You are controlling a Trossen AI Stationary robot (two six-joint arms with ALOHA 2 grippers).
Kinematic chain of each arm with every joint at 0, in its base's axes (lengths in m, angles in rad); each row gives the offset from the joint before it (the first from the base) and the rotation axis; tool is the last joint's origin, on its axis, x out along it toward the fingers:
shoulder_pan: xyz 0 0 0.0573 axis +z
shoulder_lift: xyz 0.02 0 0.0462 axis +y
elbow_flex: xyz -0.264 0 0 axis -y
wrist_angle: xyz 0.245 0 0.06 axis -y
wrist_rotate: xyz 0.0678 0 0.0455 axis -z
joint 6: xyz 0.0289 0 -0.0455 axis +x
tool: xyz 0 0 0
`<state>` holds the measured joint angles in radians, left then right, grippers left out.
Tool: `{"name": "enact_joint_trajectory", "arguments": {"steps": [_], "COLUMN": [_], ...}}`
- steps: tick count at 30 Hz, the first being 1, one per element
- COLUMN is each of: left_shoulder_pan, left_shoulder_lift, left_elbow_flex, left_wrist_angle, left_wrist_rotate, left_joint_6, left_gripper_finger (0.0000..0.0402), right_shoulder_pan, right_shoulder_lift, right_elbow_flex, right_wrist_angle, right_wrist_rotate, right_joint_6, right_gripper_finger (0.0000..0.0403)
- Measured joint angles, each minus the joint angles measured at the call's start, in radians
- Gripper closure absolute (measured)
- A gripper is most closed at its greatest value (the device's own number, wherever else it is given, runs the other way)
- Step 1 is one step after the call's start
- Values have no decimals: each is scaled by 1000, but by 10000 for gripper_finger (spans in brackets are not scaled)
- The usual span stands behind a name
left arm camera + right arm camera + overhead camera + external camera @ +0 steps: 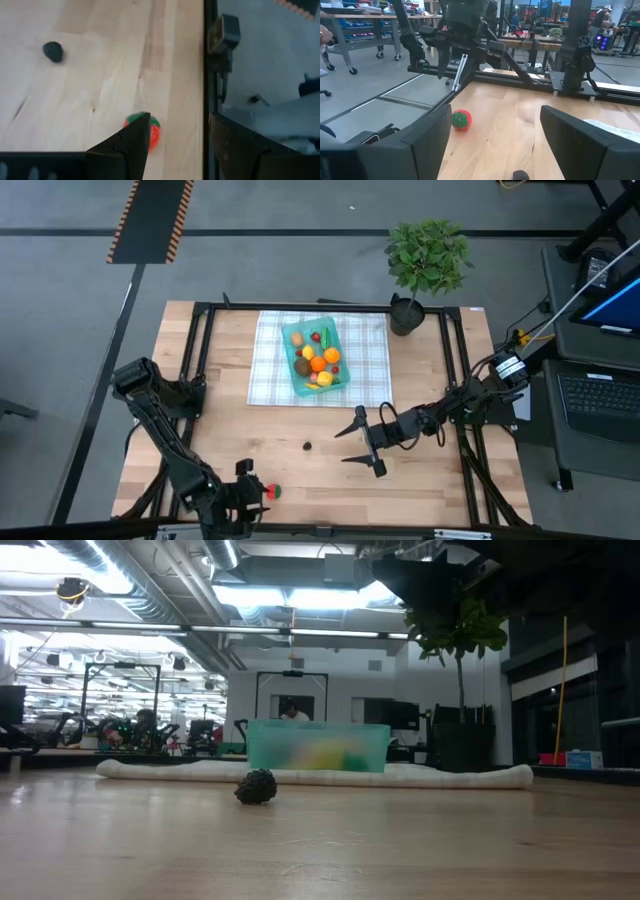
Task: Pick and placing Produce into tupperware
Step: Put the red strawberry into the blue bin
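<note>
**Produce mostly binned; two pieces left on the tabletop**

Left side: the left tool [262, 492] hovers at the near edge of the tabletop [230, 420], fingers spread wide with nothing between them. A red berry [274, 492] with a green cap lies below its tips, near the frame rail; in the left wrist view one finger covers part of it, but does not touch it.

Centre: a small dark piece [308, 446] lies alone on bare wood, well apart from the berry and short of the cloth [365, 365]. Its kind is hard to make out; in the low view it reads as a rough, dark lump. Behind it, on the cloth, stands the tupperware [291, 338], holding most of the produce: oranges, a yellow piece, brown pieces, something green and red. Through its wall in the low view the contents show only as a blur.

Right side: the right tool [357, 448] hovers near the dark piece, fingers wide, empty. A plant [428, 255] stands at the far right corner of the cloth.

Judgement: the task is well advanced; the berry and the dark piece appear to be what remains. An exact count of pieces inside the tupperware cannot be made.
</note>
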<state>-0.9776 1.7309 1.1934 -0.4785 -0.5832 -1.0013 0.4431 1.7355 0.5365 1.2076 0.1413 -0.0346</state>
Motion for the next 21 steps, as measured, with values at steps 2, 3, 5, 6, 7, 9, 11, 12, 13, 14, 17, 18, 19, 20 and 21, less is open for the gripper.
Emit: {"name": "enact_joint_trajectory", "arguments": {"steps": [2, 3, 5, 6, 7, 9, 11, 12, 13, 14, 17, 18, 19, 20, 21], "left_shoulder_pan": [2, 2, 3, 5, 7, 10, 14, 17, 19, 22, 35, 39, 41, 42, 42], "left_shoulder_lift": [0, 0, 0, 0, 0, 0, 0, 0, 0, 0, 0, 0, 0, 0, 0], "left_elbow_flex": [0, 0, 0, 0, 0, 0, 0, 0, 0, 0, 0, 0, 0, 0, 0], "left_wrist_angle": [2, 5, 7, 6, 5, -5, -12, -11, -12, -15, -19, -19, -18, -16, -16], "left_wrist_rotate": [23, 26, 26, 26, 26, 25, 25, 25, 25, 25, 26, 26, 26, 26, 26], "left_joint_6": [11, 12, 12, 13, 14, 13, 12, 11, 11, 10, 9, 9, 15, 22, 29], "left_gripper_finger": [209, 209, 209, 209, 209, 209, 202, 195, 187, 179, 154, 148, 145, 142, 142], "right_shoulder_pan": [0, 0, 0, 0, 0, 0, 0, 0, 0, 0, 0, 0, 0, 0, 0], "right_shoulder_lift": [0, 0, 0, 0, 0, 0, 0, 0, 0, 0, 0, 0, 0, 0, 0], "right_elbow_flex": [0, 0, 0, 0, 0, 0, 0, 0, 0, 0, 0, 0, 0, 0, 0], "right_wrist_angle": [-1, -1, -2, -3, -3, -4, -5, -5, -5, -5, -5, -5, -5, -5, -5], "right_wrist_rotate": [0, 0, 0, 0, 0, 0, 0, 0, 0, 0, 0, 0, 0, 0, 0], "right_joint_6": [0, 0, 0, 0, 0, 0, 0, 0, 0, 0, 0, 0, 0, 0, 0], "right_gripper_finger": [96, 96, 96, 96, 96, 96, 96, 96, 96, 96, 96, 96, 96, 96, 96]}}
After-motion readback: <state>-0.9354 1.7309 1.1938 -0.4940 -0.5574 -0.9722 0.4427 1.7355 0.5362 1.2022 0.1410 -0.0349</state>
